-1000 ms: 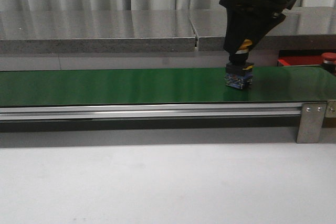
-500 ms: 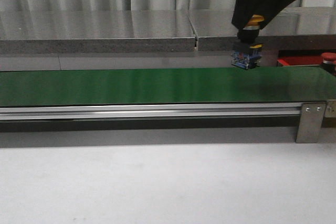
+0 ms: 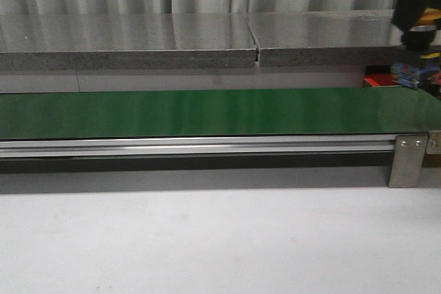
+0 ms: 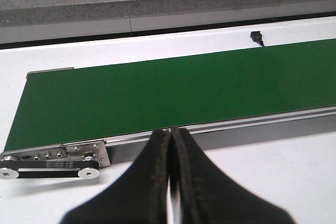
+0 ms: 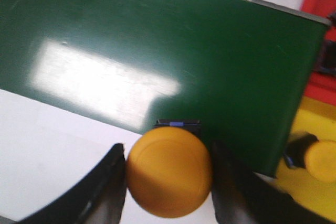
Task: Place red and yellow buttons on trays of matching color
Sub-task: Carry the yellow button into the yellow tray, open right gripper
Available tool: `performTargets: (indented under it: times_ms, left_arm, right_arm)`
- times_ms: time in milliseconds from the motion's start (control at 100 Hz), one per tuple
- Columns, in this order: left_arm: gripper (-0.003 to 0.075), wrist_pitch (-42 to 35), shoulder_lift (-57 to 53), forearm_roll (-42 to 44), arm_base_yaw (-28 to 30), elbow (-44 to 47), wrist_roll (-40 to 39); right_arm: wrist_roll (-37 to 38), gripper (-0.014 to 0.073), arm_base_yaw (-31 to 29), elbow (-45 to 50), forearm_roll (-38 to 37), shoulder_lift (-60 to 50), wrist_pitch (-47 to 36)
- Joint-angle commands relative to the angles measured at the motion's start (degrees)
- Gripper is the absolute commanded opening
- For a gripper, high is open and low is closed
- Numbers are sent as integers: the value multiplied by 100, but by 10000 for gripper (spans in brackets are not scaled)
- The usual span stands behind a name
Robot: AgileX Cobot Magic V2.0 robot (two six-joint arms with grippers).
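My right gripper [image 5: 168, 148] is shut on a yellow button [image 5: 169, 171], its fingers pressing both sides of the domed cap. In the front view the right gripper [image 3: 417, 29] holds that yellow button [image 3: 415, 68] in the air above the belt's right end, at the frame edge. Beyond the belt's end lies a yellow tray [image 5: 314, 199] with another yellow button [image 5: 321, 161] standing upright. A red tray [image 5: 321, 85] lies next to it, and a sliver of this red tray [image 3: 377, 81] shows in front. My left gripper [image 4: 170, 139] is shut on nothing, near the belt's left end.
The long green belt [image 3: 193, 111] crosses the table on an aluminium frame [image 3: 408, 160]. A grey stone ledge [image 3: 138, 53] runs behind it. A dark object [image 5: 328, 56] sits at the red tray's edge, mostly cut off.
My right gripper lifted the yellow button off the belt and carried it up and to the right, almost out of the front view.
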Motion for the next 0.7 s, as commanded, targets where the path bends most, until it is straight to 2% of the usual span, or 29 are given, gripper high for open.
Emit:
performTargets:
  times_ms: [0,320,690]
  left_arm:
    - [-19,-410,23,-103,-51,-156,-27]
    - [-19,-410,23,-103,-51,-156,-27]
    - [-19,-410,23,-103,-51,-156,-27]
  right_arm:
    - [29,171,-390,53,-46,-444,-290]
    - [175,171,-1796,734,-46,-829,-596]
    - [175,171,-2723,1286,-50,-734,-1139]
